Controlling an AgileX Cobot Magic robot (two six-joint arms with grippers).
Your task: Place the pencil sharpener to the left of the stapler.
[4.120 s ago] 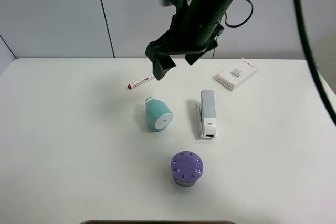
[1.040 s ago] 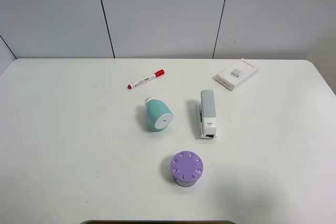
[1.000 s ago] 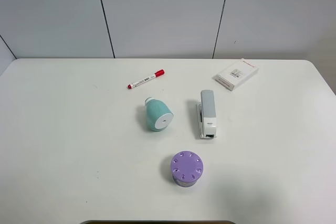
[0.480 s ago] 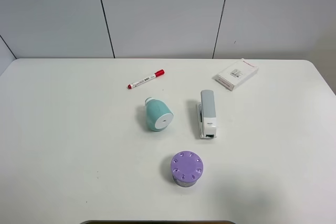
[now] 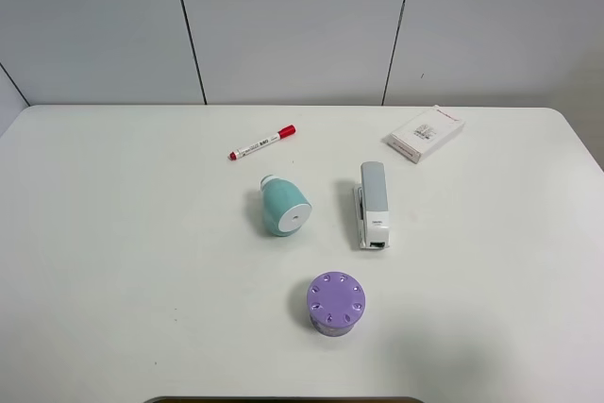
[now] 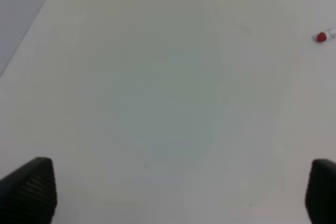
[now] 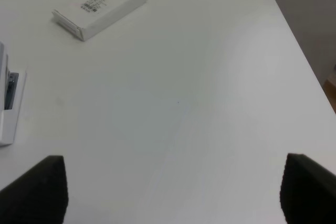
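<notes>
The teal pencil sharpener (image 5: 284,207) lies on its side mid-table, its white round face toward the front. To its right, a short gap away, lies the grey and white stapler (image 5: 372,205), whose edge also shows in the right wrist view (image 7: 7,109). Neither arm appears in the exterior high view. In the left wrist view my left gripper (image 6: 173,203) is open over bare table, its fingertips (image 6: 29,190) far apart. My right gripper (image 7: 170,195) is open too, above the table's right part, well apart from the stapler.
A purple cylinder (image 5: 335,304) with dots on top stands in front of the two objects. A red-capped white marker (image 5: 261,142) lies behind the sharpener, its cap visible again (image 6: 321,36). A white box (image 5: 424,133) (image 7: 100,6) sits at the back right.
The dark arm that hung over the back of the table 4.1 s ago has left the exterior high view. Nothing on the table has moved in the last second.
</notes>
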